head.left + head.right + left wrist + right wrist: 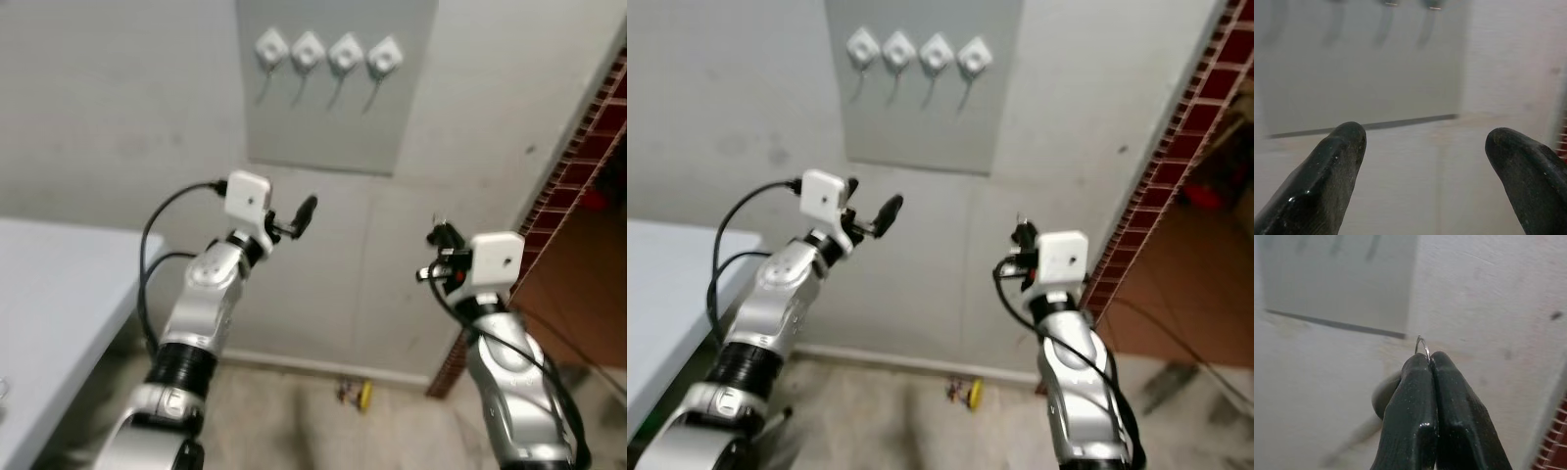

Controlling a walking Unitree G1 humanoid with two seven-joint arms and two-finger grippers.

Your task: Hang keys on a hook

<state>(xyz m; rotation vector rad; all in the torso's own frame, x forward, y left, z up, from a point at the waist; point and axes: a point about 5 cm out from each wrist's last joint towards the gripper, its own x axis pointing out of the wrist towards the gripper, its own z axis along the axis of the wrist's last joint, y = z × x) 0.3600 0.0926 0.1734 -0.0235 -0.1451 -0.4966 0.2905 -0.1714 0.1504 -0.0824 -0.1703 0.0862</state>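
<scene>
Right claw (1429, 363): I see its two black fingers pressed together, clamped on the key ring (1422, 345), a thin wire loop that sticks out just past the tips. A pale rounded shape sits behind the fingers; I cannot tell what it is. In the head views this claw (438, 238) is raised before the pale wall, below and to the right of the grey panel (338, 117).

Left claw (1425, 142): fingers spread wide apart with nothing between them, pointed at the wall just under the panel's lower edge. In the head view it (299, 217) is lifted at about the same height as the right one, well apart from it.

Hooks (328, 54): four white square mounts in a row along the panel's top, each with a thin prong hanging down; all are bare.

Floor: a small yellow object (359, 393) lies at the foot of the wall. Worktop (54, 304): a pale corner reaches in beside the left arm. A red brick edge (578, 147) borders the wall on the right.
</scene>
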